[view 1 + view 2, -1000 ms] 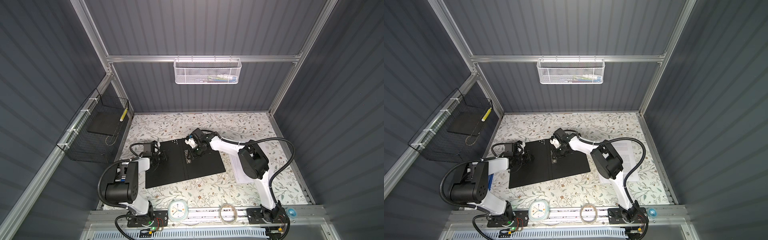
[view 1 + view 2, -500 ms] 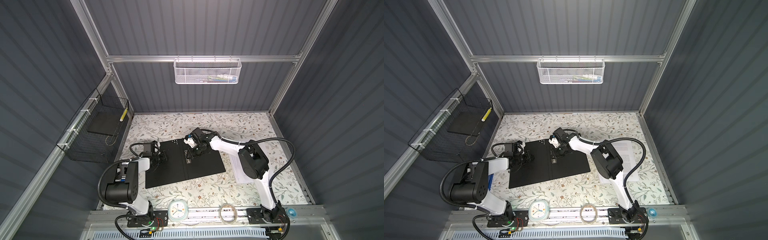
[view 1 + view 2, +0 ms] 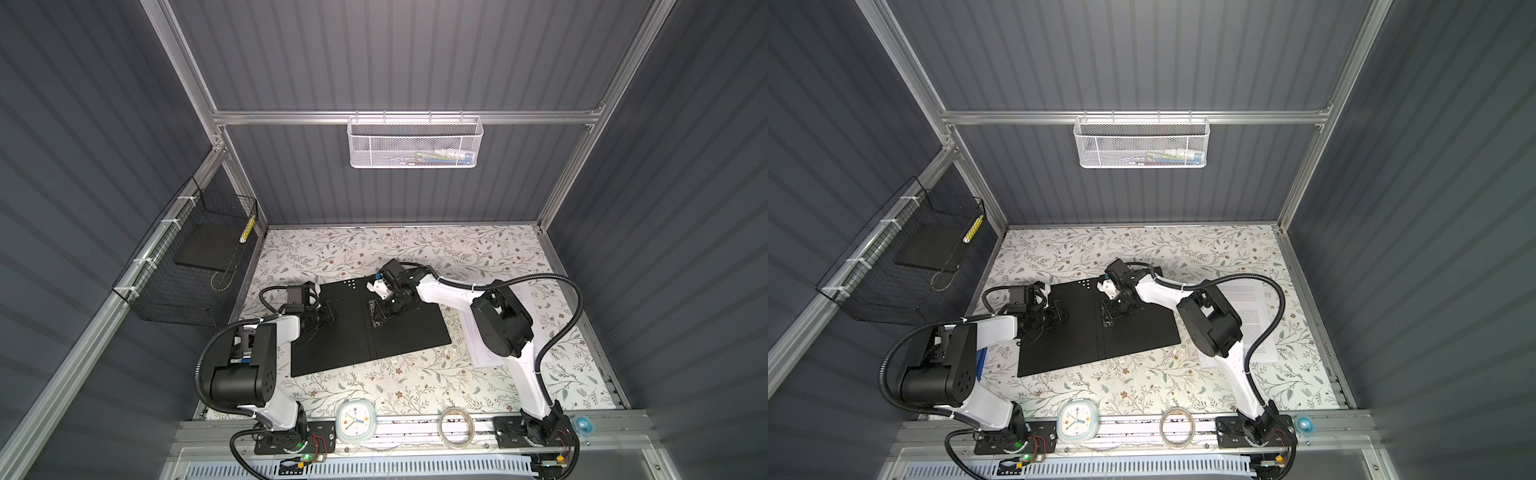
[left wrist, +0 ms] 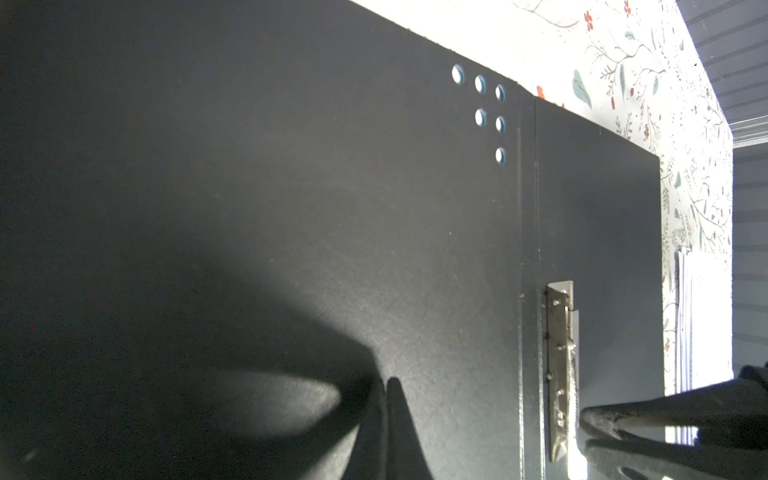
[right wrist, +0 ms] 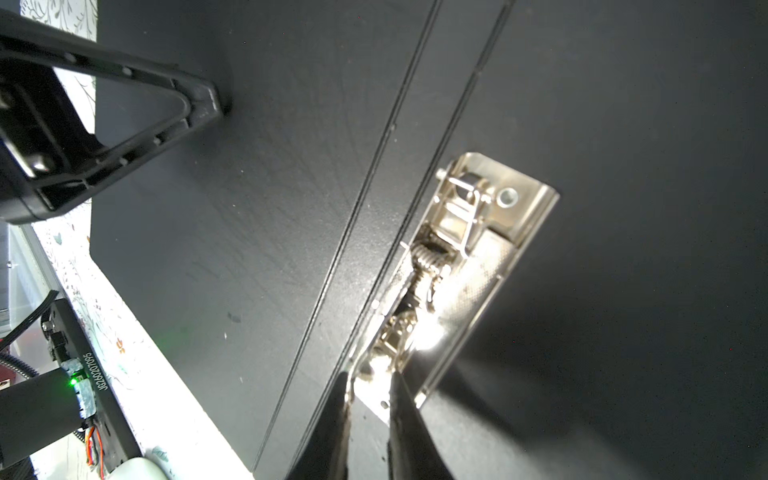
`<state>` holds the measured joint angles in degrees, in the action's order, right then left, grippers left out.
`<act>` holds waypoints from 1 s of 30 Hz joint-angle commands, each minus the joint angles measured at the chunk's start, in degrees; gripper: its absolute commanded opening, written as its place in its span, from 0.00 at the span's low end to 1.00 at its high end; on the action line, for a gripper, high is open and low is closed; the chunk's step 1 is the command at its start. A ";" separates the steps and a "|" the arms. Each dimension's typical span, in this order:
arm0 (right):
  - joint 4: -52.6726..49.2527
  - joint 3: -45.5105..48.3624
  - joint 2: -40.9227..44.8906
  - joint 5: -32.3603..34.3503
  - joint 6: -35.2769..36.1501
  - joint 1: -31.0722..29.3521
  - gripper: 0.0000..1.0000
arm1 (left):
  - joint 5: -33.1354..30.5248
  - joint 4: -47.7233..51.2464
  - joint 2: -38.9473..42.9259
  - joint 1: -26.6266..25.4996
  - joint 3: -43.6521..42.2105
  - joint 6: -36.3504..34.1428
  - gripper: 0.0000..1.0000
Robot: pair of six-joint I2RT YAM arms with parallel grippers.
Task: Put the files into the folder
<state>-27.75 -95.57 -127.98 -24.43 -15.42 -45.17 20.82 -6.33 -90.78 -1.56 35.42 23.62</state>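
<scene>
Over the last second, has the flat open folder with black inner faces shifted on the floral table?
No. The folder lies where it lay: its near left corner stands the same way off the square clock.

I see the folder (image 3: pixel 353 340) lying open and flat on the worktop (image 3: pixel 374 249), black inner faces up, metal clip (image 3: pixel 375 316) at its spine. The files (image 3: pixel 1256 307), white printed sheets, lie just beside its right edge.

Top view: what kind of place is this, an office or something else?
Probably a robot test cell, not an office: grey panel walls on an aluminium frame, with a left arm and a right arm mounted on a front rail.
</scene>
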 commanded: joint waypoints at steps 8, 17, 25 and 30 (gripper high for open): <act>-0.97 -0.21 -1.14 0.16 0.36 -0.75 0.14 | -2.63 6.48 -2.75 -0.20 -1.35 -0.59 0.00; -1.68 0.31 -1.39 0.78 0.88 -1.33 0.11 | -2.93 6.42 -2.47 -0.21 -1.51 -0.45 0.00; -2.42 0.79 -1.13 2.88 1.43 -1.59 0.06 | -2.89 6.50 -2.60 -0.22 -1.41 -0.52 0.00; -4.10 0.56 -1.49 4.56 2.39 -2.20 0.04 | -2.99 6.66 -2.65 -0.23 -1.34 -0.51 0.00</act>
<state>-27.55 -95.59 -128.01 -22.52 -14.74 -46.50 20.82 -6.33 -90.78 -1.56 35.42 23.59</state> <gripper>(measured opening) 0.049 0.054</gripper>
